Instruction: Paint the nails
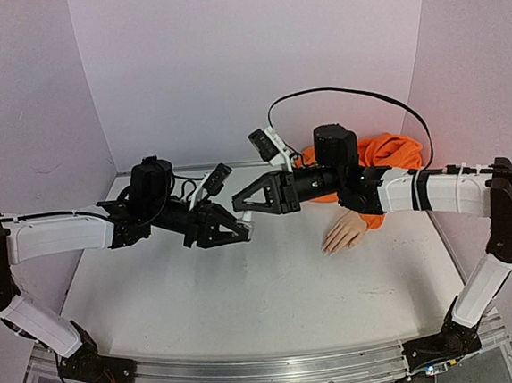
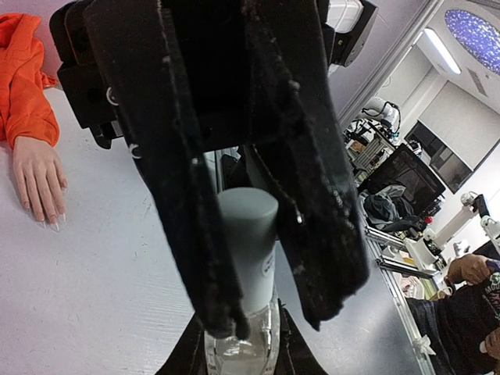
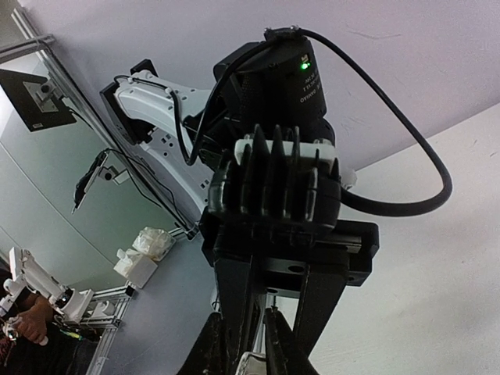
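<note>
**Two Grippers Meet on Polish Bottle**

At centre frame, the left gripper is clamped on a small clear bottle. The right gripper is closed on its smooth grey cap, apparently squarely. A skewed twist could slip and spill polish. The nails tip the pale hand, right of centre overhead.

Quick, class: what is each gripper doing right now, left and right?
The left gripper is closed, holding the small clear bottle.
The right gripper is closed on the bottle's grey cap.
</note>
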You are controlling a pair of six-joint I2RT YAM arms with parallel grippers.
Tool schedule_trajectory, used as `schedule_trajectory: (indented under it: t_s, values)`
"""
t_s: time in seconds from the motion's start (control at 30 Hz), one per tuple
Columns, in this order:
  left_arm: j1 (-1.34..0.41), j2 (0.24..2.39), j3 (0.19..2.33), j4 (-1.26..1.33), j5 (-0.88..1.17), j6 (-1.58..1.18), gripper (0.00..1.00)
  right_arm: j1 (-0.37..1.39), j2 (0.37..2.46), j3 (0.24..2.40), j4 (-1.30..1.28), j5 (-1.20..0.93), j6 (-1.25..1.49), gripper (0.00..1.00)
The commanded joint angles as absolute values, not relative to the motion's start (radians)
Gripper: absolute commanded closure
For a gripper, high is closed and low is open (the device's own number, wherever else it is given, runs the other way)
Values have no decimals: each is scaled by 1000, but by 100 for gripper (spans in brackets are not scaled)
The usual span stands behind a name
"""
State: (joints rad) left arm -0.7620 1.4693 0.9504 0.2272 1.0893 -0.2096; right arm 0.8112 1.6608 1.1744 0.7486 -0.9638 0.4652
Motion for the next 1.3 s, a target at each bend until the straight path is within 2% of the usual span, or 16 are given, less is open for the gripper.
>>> schedule_trajectory:
  t_s: [0.0, 0.1, 0.13, 0.27, 0.4, 0.5, 0.6, 0.67, 0.87, 0.97, 1.1, 1.2, 1.27]
  values:
    - [-770, 1445, 1013, 276, 1043, -191, 100, 808, 1655, 1186, 821, -955, 467, 87]
    - [-770, 1429, 1003, 277, 929, -186, 100, 807, 1652, 1169, 821, -940, 468, 94]
    - [-770, 1422, 997, 276, 867, -185, 100, 808, 1651, 1165, 820, -928, 469, 100]
    - [-776, 1363, 943, 276, 447, -172, 100, 808, 1642, 1144, 820, -843, 492, 100]
    - [-816, 1329, 917, 276, 11, -103, 100, 819, 1652, 1139, 795, -586, 596, 100]
    - [-844, 1337, 923, 278, -206, -62, 100, 869, 1689, 1207, 636, -260, 684, 100]
    - [-848, 1358, 934, 278, -275, -70, 100, 989, 1755, 1348, 438, 97, 759, 100]
    - [-852, 1369, 938, 278, -279, -70, 100, 1054, 1790, 1408, 417, 199, 778, 100]
    - [-855, 1349, 906, 278, -150, -24, 100, 1084, 1803, 1463, 416, 203, 699, 99]
    - [-854, 1325, 877, 276, -105, -9, 100, 1068, 1764, 1454, 417, 160, 632, 71]
    - [-852, 1297, 842, 275, -67, -11, 100, 1007, 1692, 1397, 423, 52, 574, 43]
    - [-845, 1277, 823, 273, -36, -22, 100, 940, 1627, 1322, 444, -62, 532, 25]
    - [-824, 1267, 819, 272, 57, -38, 100, 892, 1586, 1256, 488, -174, 504, 17]
